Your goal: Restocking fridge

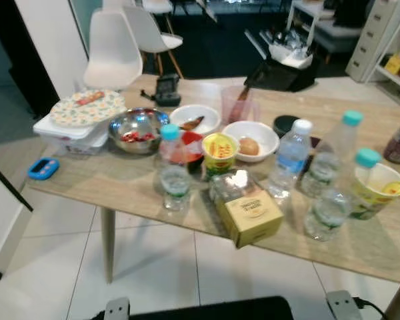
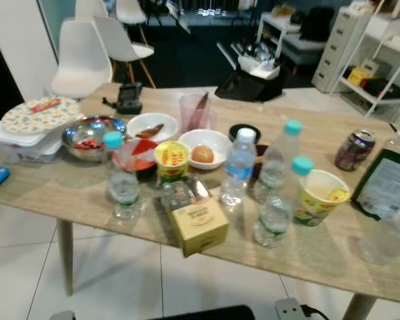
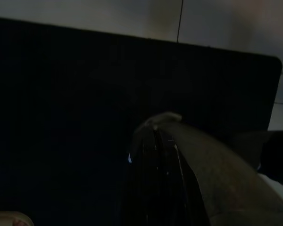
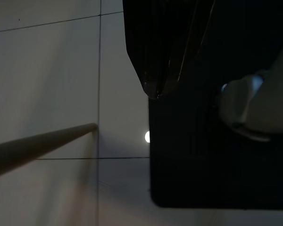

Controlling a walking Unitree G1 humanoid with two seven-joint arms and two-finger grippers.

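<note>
- Water bottles (image 1: 175, 175), cups and a yellow carton (image 1: 249, 215) crowd the table's near edge.
- Risk: reaching past the tall bottles may topple them onto bowls.
- Left gripper (image 3: 153, 141) and right gripper (image 4: 162, 70) hang low; their fingers look closed and empty, though dim.
- Wooden table (image 1: 73, 180), white tiled floor, white chairs (image 1: 113, 47) beyond.

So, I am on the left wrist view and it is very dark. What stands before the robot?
Observer: A wooden table full of food and drinks. A yellow box lies nearest its front edge.
Operator: Is there any bottle for the fridge?
Observer: Yes, several. One water bottle with a teal cap stands left of the box.
Operator: And the right gripper?
Observer: The right gripper hangs low over the floor tiles, near what looks like a table leg.
</note>
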